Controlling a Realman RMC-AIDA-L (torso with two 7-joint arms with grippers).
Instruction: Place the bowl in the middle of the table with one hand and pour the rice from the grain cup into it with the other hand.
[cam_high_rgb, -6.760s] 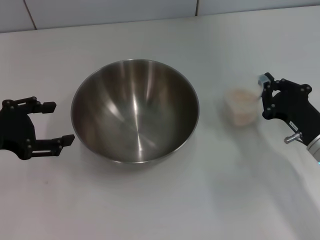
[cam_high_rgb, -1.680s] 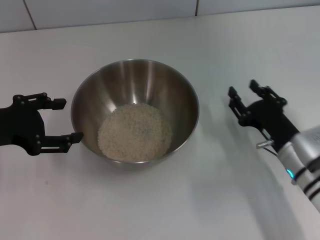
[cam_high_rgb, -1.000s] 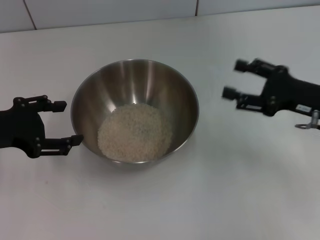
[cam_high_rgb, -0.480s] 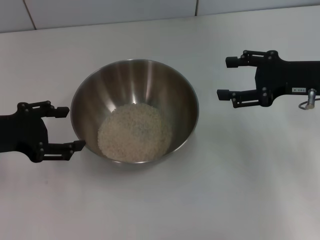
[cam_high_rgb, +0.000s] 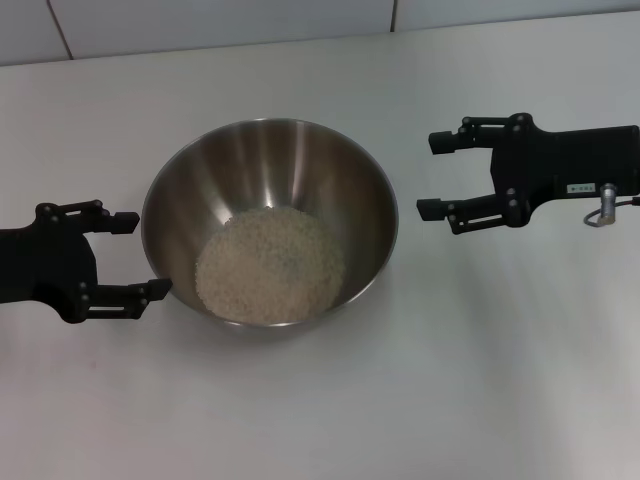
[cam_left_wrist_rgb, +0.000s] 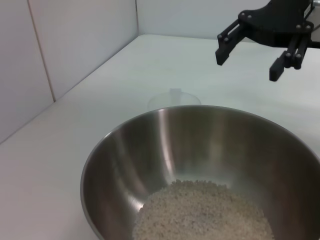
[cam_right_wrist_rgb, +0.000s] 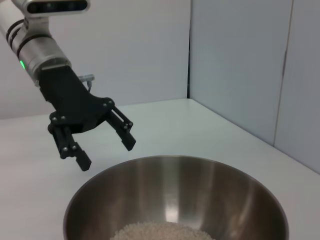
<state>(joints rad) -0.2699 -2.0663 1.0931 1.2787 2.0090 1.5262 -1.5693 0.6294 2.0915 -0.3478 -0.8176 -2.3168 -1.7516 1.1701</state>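
right claw agape, empty | bowl beside | rice inside

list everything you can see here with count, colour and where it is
bowl: 1, shiny steel, middle of the table
rice: 1 heap, off-white, bottom of the bowl
grain cup: 1, clear, on the table beyond the bowl in the left wrist view, only its top showing
table: 1, white, under everything
wall: pale panels behind the table
left gripper: 1, black, open, beside the bowl's left rim
right gripper: 1, black, open, right of the bowl
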